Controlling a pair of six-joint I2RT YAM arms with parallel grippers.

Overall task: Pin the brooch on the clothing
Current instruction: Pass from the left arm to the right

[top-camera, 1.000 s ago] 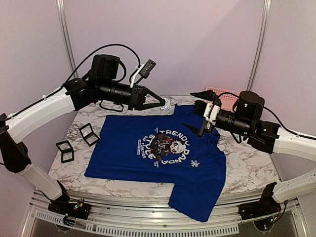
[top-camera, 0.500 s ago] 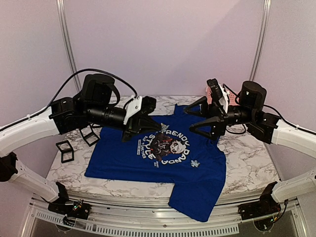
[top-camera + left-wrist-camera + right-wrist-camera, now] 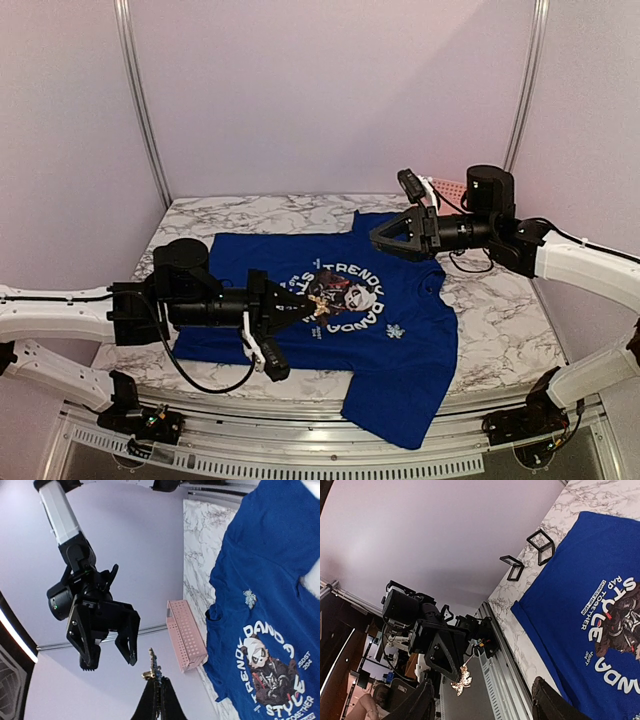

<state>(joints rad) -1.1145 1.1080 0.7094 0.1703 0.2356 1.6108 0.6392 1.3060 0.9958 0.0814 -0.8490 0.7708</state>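
The royal-blue T-shirt (image 3: 400,350) lies flat on the marble table, its round panda print (image 3: 335,295) in the middle; it also shows in the left wrist view (image 3: 270,600) and the right wrist view (image 3: 580,580). My left gripper (image 3: 311,304) hovers high over the print, pointing right, shut on a small gold leaf-shaped brooch (image 3: 322,301) (image 3: 154,672) (image 3: 461,681) that sticks out past its tips. My right gripper (image 3: 385,238) is open and empty, raised above the collar and facing the left gripper. A second small silvery brooch (image 3: 396,331) (image 3: 248,598) lies on the shirt's chest.
A pink perforated basket (image 3: 450,190) (image 3: 187,640) stands at the back right. Two black wire stands (image 3: 540,542) sit on the marble left of the shirt. The shirt's sleeve (image 3: 395,425) hangs over the table's front edge.
My left arm swung down from high at the back to well above the shirt, still holding the brooch. My right gripper turned to face left, jaws open.
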